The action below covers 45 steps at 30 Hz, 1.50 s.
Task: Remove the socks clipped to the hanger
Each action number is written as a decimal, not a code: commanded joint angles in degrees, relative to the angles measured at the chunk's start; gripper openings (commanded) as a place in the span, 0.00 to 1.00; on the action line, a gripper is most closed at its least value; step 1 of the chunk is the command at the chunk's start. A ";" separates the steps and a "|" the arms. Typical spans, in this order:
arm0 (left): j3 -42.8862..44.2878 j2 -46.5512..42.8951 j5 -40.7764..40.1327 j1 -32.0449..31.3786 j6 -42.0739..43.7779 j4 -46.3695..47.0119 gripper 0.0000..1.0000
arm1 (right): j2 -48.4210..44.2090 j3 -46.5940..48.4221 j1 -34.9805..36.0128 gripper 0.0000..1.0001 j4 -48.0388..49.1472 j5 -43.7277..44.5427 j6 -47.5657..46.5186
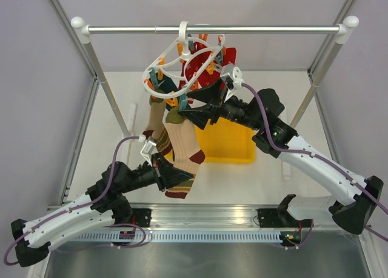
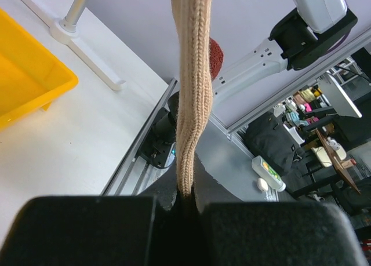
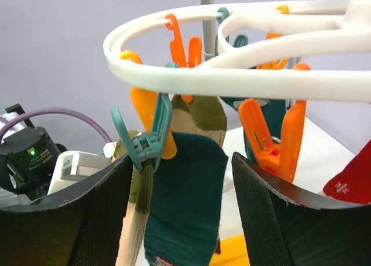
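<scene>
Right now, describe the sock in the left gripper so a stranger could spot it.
Find the metal rail, then the white hanger hooked on it. Below, it is the striped beige sock hanging lowest, the only one pinched by the left gripper.

The white left arm [image 1: 66, 216] lies low across the lower left of the overhead view, its black wrist angled up toward the centre. Its black two-finger left gripper [image 1: 176, 180] has its jaws pressed together on a beige ribbed sock [image 2: 191, 104]. The white right arm [image 1: 321, 164] reaches from the lower right to the upper centre, where the black right gripper [image 1: 197, 105] stands with its jaws spread wide.
</scene>
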 commanded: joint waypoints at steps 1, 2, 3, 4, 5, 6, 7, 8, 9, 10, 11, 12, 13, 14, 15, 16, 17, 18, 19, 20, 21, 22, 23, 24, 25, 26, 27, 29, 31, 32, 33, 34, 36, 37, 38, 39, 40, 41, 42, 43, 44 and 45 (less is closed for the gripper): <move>0.58 -0.28 1.89 -0.12 -2.31 -0.24 0.02 | 0.89 2.41 -1.41 0.73 8.61 -7.96 3.15; 0.58 -0.27 1.89 -0.12 -2.31 -0.24 0.02 | 1.15 2.23 -1.67 0.74 9.41 -8.85 4.28; 0.58 -0.19 1.97 -0.12 -2.31 -0.32 0.02 | 1.24 2.32 -1.76 0.74 10.12 -10.25 4.64; 0.58 -0.19 2.06 -0.12 -2.40 -0.32 0.02 | 1.59 2.32 -1.76 0.74 11.25 -10.61 4.91; 0.58 -0.19 2.06 -0.12 -2.40 -0.32 0.02 | 1.68 2.32 -2.02 0.74 11.79 -10.96 5.52; 0.58 -0.27 2.15 -0.12 -2.40 -0.32 0.02 | 1.85 2.32 -2.02 0.74 12.40 -11.84 6.05; 0.66 -0.27 2.15 -0.12 -2.48 -0.41 0.02 | 2.03 2.23 -2.20 0.74 14.06 -12.19 6.57; 0.67 -0.19 2.15 -0.12 -2.66 -0.41 0.02 | 2.12 2.14 -2.55 0.74 14.77 -12.54 7.54; 0.75 -0.27 2.15 -0.12 -2.66 -0.41 0.02 | 2.21 2.06 -2.55 0.74 15.56 -12.72 8.07; 0.93 -0.19 2.33 -0.12 -2.57 -0.50 0.02 | 2.12 1.88 -2.73 0.74 17.14 -13.07 8.60; 0.93 -0.27 2.33 -0.12 -2.57 -0.50 0.02 | 2.12 1.53 -2.90 0.74 17.85 -13.16 9.12; 0.93 -0.27 2.41 -0.12 -2.66 -0.67 0.02 | 2.03 1.27 -3.34 0.74 18.64 -13.25 10.26; 1.19 -0.36 2.33 -0.12 -2.57 -0.76 0.02 | 2.21 1.18 -3.43 0.74 20.39 -13.95 10.88; 1.19 -0.36 2.41 -0.12 -2.49 -0.85 0.02 | 2.29 1.09 -3.60 0.73 21.01 -14.13 11.41; 1.28 -0.28 2.41 -0.12 -2.48 -0.94 0.02 | 2.38 0.91 -3.87 0.73 21.46 -14.22 11.85; 1.45 -0.27 2.41 -0.12 -2.48 -1.03 0.02 | 2.47 0.74 -4.13 0.73 22.77 -14.22 12.81; 1.46 -0.27 2.50 -0.12 -2.57 -1.03 0.02 | 2.56 0.56 -4.22 0.72 23.47 -14.57 13.43; 1.63 -0.19 2.50 -0.12 -2.57 -1.03 0.02 | 2.65 0.47 -4.40 0.71 24.18 -14.92 13.96; 1.81 -0.10 2.59 -0.12 -2.40 -1.11 0.02 | 3.17 0.56 -4.48 0.71 25.23 -15.18 15.01; 1.81 -0.01 2.59 -0.12 -2.40 -1.20 0.02 | 3.44 0.74 -4.49 0.70 25.59 -15.62 15.37; 1.89 0.08 2.68 -0.12 -2.31 -1.20 0.02 | 3.70 0.91 -4.49 0.70 25.85 -15.80 15.63; 1.98 0.16 2.68 -0.12 -2.31 -1.20 0.02 | 4.22 0.91 -4.49 0.70 26.20 -16.06 15.89; 2.07 0.25 2.77 -0.12 -2.31 -1.20 0.02 | 4.40 1.00 -4.66 0.70 26.47 -16.15 16.16; 2.16 0.34 2.85 -0.12 -2.40 -1.20 0.02 | 4.67 1.00 -4.66 0.70 26.56 -16.24 16.25; 2.25 0.43 2.94 -0.12 -2.40 -1.20 0.02 | 4.84 1.00 -4.75 0.70 26.99 -16.24 16.42; 2.25 0.43 2.94 -0.12 -2.22 -1.29 0.02 | 5.02 1.09 -4.75 0.70 27.17 -16.24 16.86; 2.33 0.43 2.94 -0.12 -2.22 -1.29 0.02 | 5.37 1.09 -4.84 0.70 27.43 -16.41 17.04; 2.42 0.52 2.94 -0.12 -2.22 -1.38 0.02 | 5.90 1.70 -4.75 0.70 27.61 -16.68 17.65; 2.51 0.60 2.94 -0.12 -2.13 -1.38 0.02 | 6.60 1.88 -4.75 0.70 27.61 -17.21 17.92; 2.51 0.60 3.03 -0.12 -2.22 -1.38 0.02 | 6.69 1.62 -4.75 0.70 27.96 -17.21 18.00; 2.60 0.60 3.03 -0.12 -2.05 -1.47 0.02 | 6.86 1.53 -4.84 0.70 28.23 -17.12 18.01; 2.69 0.69 3.03 -0.12 -1.96 -1.47 0.02 | 6.87 1.44 -4.75 0.70 28.32 -16.94 18.01; 2.60 0.78 3.12 -0.12 -1.87 -1.55 0.02 | 7.21 1.53 -4.84 0.70 28.75 -16.94 18.27; 2.60 0.78 3.03 -0.12 -1.87 -1.56 0.02 | 7.30 1.53 -4.75 0.70 29.36 -16.94 18.53; 2.69 0.87 3.12 -0.12 -1.87 -1.56 0.02 | 7.39 1.62 -4.75 0.70 29.63 -16.86 18.71; 2.51 0.96 3.03 -0.12 -1.78 -1.56 0.02 | 7.74 1.70 -4.75 0.70 29.72 -16.94 18.71; 2.51 0.96 3.03 -0.12 -1.87 -1.56 0.02 | 7.92 1.88 -4.75 0.70 29.98 -16.94 19.06; 2.51 0.96 3.03 -0.12 -1.78 -1.56 0.02 | 8.01 1.88 -4.75 0.69 30.25 -16.86 19.23; 2.42 0.87 3.12 -0.12 -1.87 -1.56 0.02 | 8.18 1.97 -4.75 0.68 30.42 -16.94 19.41; 2.34 0.96 3.03 -0.12 -1.78 -1.56 0.02 | 8.27 1.97 -4.75 0.67 30.69 -16.86 19.67; 2.34 0.78 2.77 -0.12 -1.78 -1.56 0.02 | 8.27 1.88 -4.84 0.63 30.78 -16.68 19.76; 2.25 0.87 2.85 -0.12 -1.78 -1.56 0.02 | 8.45 1.79 -4.75 0.60 30.95 -16.59 19.85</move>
